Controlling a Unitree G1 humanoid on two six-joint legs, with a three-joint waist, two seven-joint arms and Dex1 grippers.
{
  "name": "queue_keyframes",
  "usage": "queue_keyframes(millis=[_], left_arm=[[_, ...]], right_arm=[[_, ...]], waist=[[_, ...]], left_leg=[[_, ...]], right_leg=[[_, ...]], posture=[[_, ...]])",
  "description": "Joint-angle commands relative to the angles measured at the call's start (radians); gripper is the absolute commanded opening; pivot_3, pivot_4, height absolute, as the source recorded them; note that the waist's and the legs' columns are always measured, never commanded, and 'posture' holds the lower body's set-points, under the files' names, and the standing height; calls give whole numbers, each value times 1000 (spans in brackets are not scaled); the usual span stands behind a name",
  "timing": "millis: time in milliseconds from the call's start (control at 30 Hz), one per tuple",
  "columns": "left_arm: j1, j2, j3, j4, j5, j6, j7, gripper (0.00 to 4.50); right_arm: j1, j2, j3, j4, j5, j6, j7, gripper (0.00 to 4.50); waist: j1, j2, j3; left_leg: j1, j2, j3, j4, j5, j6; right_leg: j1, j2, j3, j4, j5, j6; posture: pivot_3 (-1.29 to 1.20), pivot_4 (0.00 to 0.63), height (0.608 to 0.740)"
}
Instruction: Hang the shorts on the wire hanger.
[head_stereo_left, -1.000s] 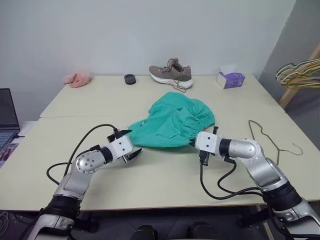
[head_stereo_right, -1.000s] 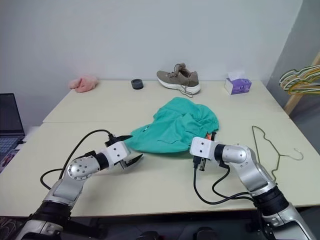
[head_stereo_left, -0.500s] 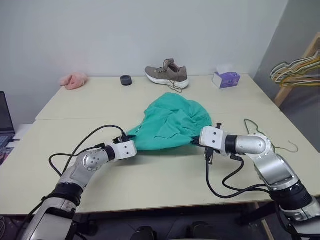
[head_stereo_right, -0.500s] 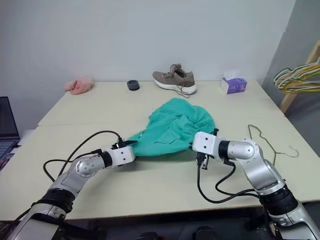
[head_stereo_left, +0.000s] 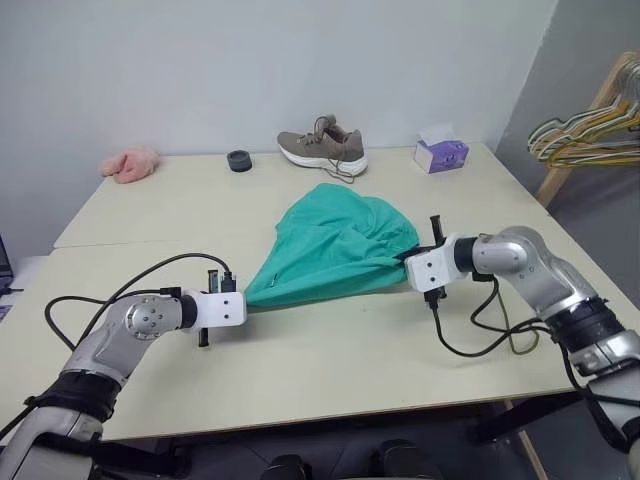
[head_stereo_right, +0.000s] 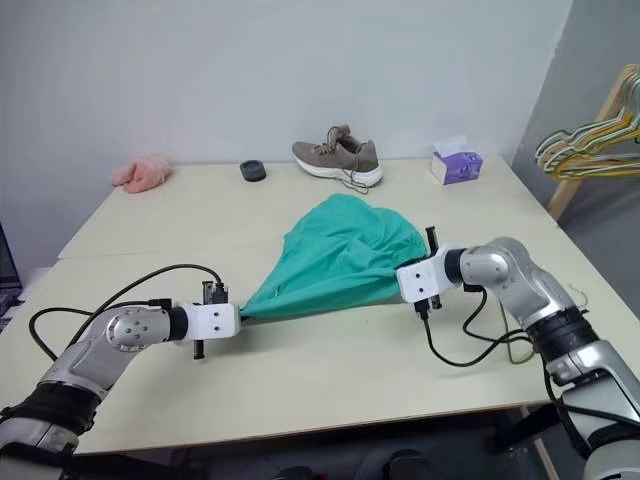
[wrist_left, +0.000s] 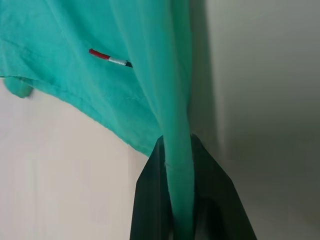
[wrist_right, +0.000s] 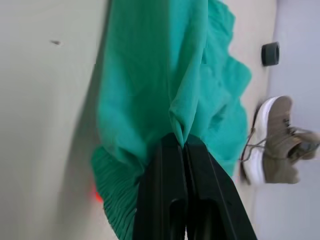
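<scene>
The teal-green shorts (head_stereo_left: 335, 248) lie stretched across the middle of the table (head_stereo_left: 330, 350). My left gripper (head_stereo_left: 243, 301) is shut on their near left corner; the left wrist view shows a fold of fabric pinched between the fingers (wrist_left: 150, 200), with a small red, white and black tag beyond. At the shorts' right side my right gripper (head_stereo_left: 409, 261) is shut on gathered cloth, which the right wrist view shows bunched at the fingertips (wrist_right: 172, 150). The wire hanger lies mostly hidden behind my right forearm; a thin piece of its hook (head_stereo_right: 577, 293) shows beside it.
Along the far edge sit a pink cloth (head_stereo_left: 130, 163), a small black round thing (head_stereo_left: 238, 160), a brown shoe (head_stereo_left: 322, 150) and a purple tissue box (head_stereo_left: 440, 155). A bunch of gold and pale-green hangers (head_stereo_left: 590, 125) hangs off a wooden rack beyond the table's right end.
My left gripper has shut on the shorts' corner. The right gripper, still shut on the cloth, has moved right and up, so the shorts are pulled out wider.
</scene>
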Motion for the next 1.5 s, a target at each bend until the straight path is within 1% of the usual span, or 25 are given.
queue_keyframes(millis=[33,100,167,233,300,400,467,500,633,667,767,1133,1267,1367,1400,1467,1500], left_arm=[[92,79,61,-189,-136,168,-152,19],[175,128,76,-314,-218,267,-238,19],[250,170,94,-425,-297,363,-302,19],[322,215,109,-521,-370,445,-360,19],[359,235,117,-569,-404,492,-384,19],[374,234,99,-577,-384,495,-378,19],[380,231,89,-578,-376,495,-378,19],[388,231,86,-584,-380,497,-383,19],[466,248,82,-636,-393,499,-402,19],[484,247,83,-646,-394,501,-400,19],[521,241,86,-669,-392,505,-388,19],[541,229,77,-659,-375,492,-376,19],[538,202,63,-643,-344,461,-341,19],[542,184,76,-674,-423,541,-353,19],[540,179,80,-679,-443,560,-355,206],[537,183,82,-678,-445,564,-358,581],[537,187,83,-678,-446,564,-361,845]], right_arm=[[82,-63,2,-105,179,-39,189,0],[157,-111,4,-201,256,15,278,0],[219,-154,-3,-284,301,87,339,0],[265,-194,-9,-336,315,134,382,0],[287,-217,-12,-361,312,163,404,0],[278,-218,-13,-328,255,150,390,0],[259,-211,-13,-297,222,135,380,0],[256,-212,-14,-292,220,136,387,0],[316,-263,-20,-376,281,188,451,0],[334,-270,-21,-397,286,197,453,0],[370,-273,-26,-436,285,217,441,0],[368,-252,-27,-427,261,238,424,0],[376,-242,-32,-422,233,222,392,0],[391,-257,-30,-454,266,290,425,0],[393,-258,-31,-460,272,304,429,0],[395,-259,-33,-469,274,315,434,437],[398,-263,-33,-475,277,319,442,660]], waist=[[1,0,0],[3,0,0],[3,1,0],[4,1,1],[5,2,1],[10,5,6],[14,5,10],[14,5,10],[16,5,9],[17,4,9],[19,4,9],[18,4,9],[19,4,9],[19,4,9],[19,4,9],[19,4,9],[19,4,9]], left_leg=[[-1,0,0,0,0,0],[-4,0,0,0,-1,1],[-6,0,2,0,-1,1],[-5,-1,3,1,-1,2],[-1,0,5,0,-2,2],[8,1,5,1,0,4],[19,1,5,0,0,5],[22,1,5,0,0,5],[22,3,9,1,1,6],[20,3,10,1,1,5],[16,3,10,0,0,4],[19,5,13,1,-2,5],[18,6,14,0,-2,5],[18,7,14,0,-2,4],[18,7,14,0,-2,4],[18,7,14,0,-2,4],[18,7,14,0,-2,4]], right_leg=[[-1,0,0,0,0,0],[-3,-1,0,-1,-1,0],[-5,-3,1,-1,-2,1],[-3,-4,1,0,-2,1],[-1,-3,2,1,-2,1],[8,-2,1,0,-5,4],[14,-2,1,0,-7,-2],[15,-1,1,1,-8,-3],[15,-2,3,0,-7,-1],[14,-2,3,0,-4,3],[13,-2,3,0,-4,3],[14,-1,3,0,-5,3],[14,0,4,-1,-5,3],[14,1,4,-1,-5,3],[14,1,4,-1,-5,3],[14,1,4,-1,-5,3],[14,1,4,-1,-5,3]], posture=[[-90,0,740],[-94,0,740],[-98,0,740],[-98,0,740],[-102,0,740],[-106,0,740],[-108,0,740],[-108,0,740],[-112,0,740],[-112,0,740],[-112,0,740],[-109,0,740],[-109,0,740],[-112,0,740],[-112,0,740],[-113,0,740],[-113,0,740]])
